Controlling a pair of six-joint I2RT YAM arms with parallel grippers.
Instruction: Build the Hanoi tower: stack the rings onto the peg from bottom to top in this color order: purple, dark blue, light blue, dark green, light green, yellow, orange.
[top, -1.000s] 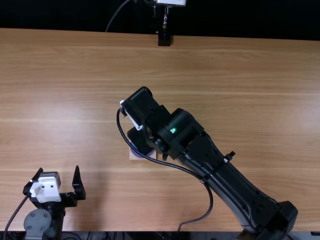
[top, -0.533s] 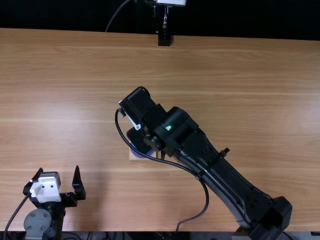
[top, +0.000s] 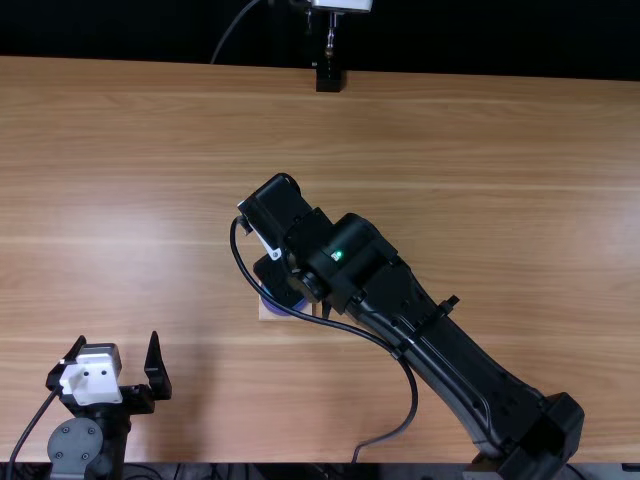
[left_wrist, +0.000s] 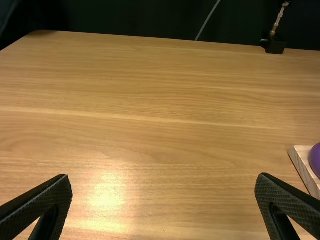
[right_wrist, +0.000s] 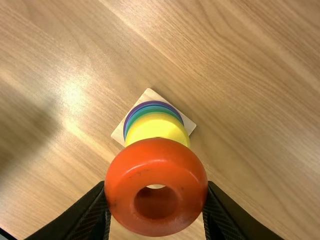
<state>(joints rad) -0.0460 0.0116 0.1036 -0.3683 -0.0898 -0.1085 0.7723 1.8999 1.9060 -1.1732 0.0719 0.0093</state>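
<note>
Orange ring: (right_wrist: 156, 162) clamped between the fingers of the right hand (right_wrist: 157, 187), held over the stack; in the right wrist view it overlaps the near edge of the yellow ring (right_wrist: 157, 125).
Stack: purple ring (right_wrist: 149, 102) low on the wooden base (right_wrist: 148, 95), blue (right_wrist: 152, 106) and green (right_wrist: 152, 110) edges above it, yellow uppermost; the two blues and two greens cannot be told apart surely.
Hole: a pale spot (right_wrist: 155, 186) shows through the orange ring; whether that is the peg, cannot tell.
Lowering: last ring, it seems. Centre the hole over the peg first, keep the ring level, then come straight down, slowly.
Release: best once it sits on yellow; open evenly and lift straight up, so the fingers don't drag the ring or tip the base.
Risk: coming down off-centre could catch the rim on the peg tip.
Left hand: (left_wrist: 164, 180) spread wide and empty, low at the left of the table (top: 480, 150).
Right arm: (top: 420, 330) swung slightly leftward in the top view since the first frame, then steady over the last half second; base and left hand unchanged.
</note>
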